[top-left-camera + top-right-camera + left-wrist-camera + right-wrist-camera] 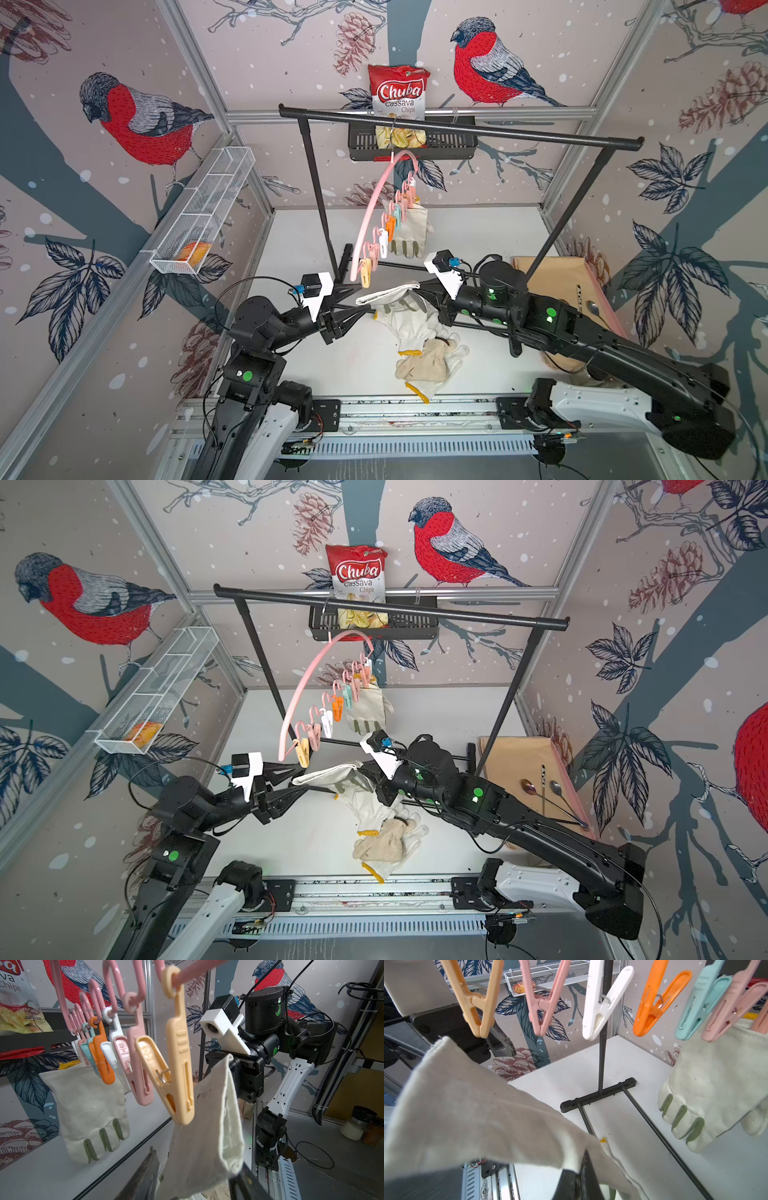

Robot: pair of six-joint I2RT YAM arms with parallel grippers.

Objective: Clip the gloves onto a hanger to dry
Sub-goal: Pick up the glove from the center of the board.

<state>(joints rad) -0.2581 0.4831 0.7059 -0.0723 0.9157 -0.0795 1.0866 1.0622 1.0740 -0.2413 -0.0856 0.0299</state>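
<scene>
limp glove [397, 291] hangs from your shut right gripper [582, 1167]; half-open left gripper [360, 297] should pinch its cuff, peg's [365, 272] six o'clock.

Chips bag [398, 93] in black basket [449, 145]; black rack [540, 135]; white wire basket [203, 212]; spoons [528, 786] on brown board [511, 758].

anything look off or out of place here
The pink hanger hangs turned across the rack bar, its pegs running front to back, with one glove clipped at the far end. A chips bag sits in the black basket behind, odd for laundry. Nothing looks spilled.
</scene>
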